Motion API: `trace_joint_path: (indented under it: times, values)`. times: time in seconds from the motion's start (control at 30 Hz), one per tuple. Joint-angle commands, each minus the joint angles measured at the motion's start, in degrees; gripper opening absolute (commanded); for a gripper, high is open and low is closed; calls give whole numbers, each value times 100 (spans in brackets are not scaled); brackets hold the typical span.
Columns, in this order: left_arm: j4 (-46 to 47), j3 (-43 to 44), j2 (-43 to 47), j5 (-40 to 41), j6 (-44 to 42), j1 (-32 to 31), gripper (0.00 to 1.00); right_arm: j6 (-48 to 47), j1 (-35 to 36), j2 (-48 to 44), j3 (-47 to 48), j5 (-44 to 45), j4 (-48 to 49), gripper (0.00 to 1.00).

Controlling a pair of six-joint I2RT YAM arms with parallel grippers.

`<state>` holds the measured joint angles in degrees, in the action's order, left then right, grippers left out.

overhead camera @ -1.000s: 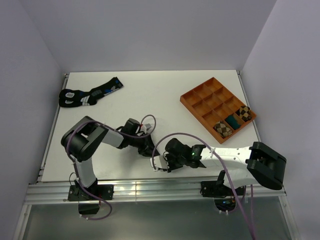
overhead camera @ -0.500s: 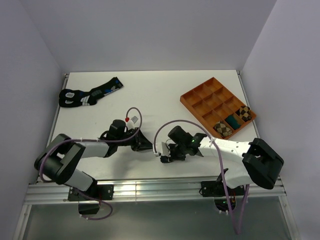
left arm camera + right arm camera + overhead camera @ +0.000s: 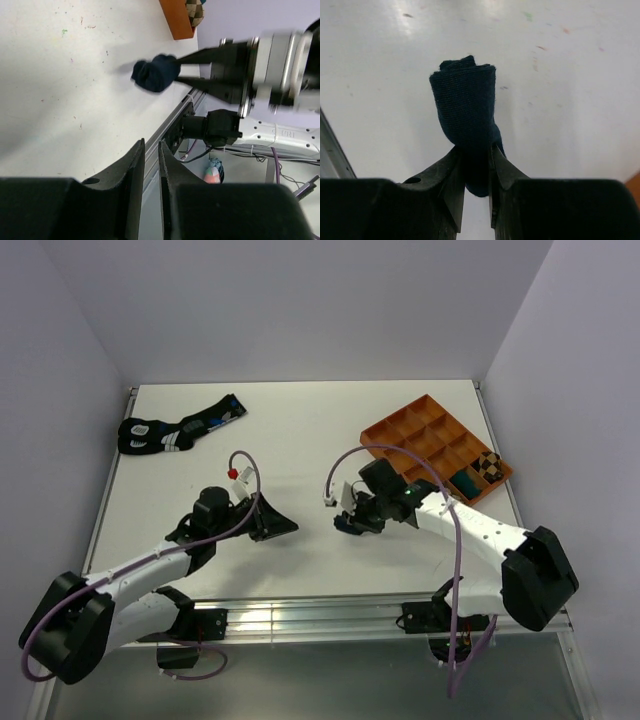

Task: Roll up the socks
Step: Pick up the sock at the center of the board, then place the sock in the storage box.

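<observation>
Jaws of the right gripper were clamped on the rolled navy sock, held above the white worktop near the orange tray. Left gripper jaws stood nearly together, empty. Black socks lay far left.

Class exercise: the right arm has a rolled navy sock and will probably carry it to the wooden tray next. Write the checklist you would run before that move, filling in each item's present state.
1. Right hand shut on the rolled navy sock: ok.
2. Roll holding together: ok.
3. Sock lifted off the table: ok.
4. Left hand apart from the sock, nothing between its fingers: ok.
5. Free compartment in the wooden tray: ok, several look empty.
</observation>
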<state>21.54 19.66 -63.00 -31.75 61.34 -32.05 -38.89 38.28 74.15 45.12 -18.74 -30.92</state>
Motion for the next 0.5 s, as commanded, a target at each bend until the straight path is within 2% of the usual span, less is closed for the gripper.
trace_joint_path:
  times: [0.0, 0.1, 0.2, 0.23, 0.47]
  values:
    - [-264, -76, 375, 134, -298, 15, 22, 224, -391, -278, 487, 388, -213, 0]
    - [-457, -59, 508, 177, -447, 15, 22, 268, -917, -235, 803, 880, -108, 0]
    - [-475, -59, 570, 160, -562, 15, 22, 259, -1787, 203, 1364, 995, -116, 0]
    - [-475, -59, 578, 151, -571, 15, 22, 303, -2285, 301, 1524, 978, -116, 0]
    - [-774, 46, 701, 230, -922, 15, 22, 645, -3686, 1390, 2956, 1417, -28, 0]
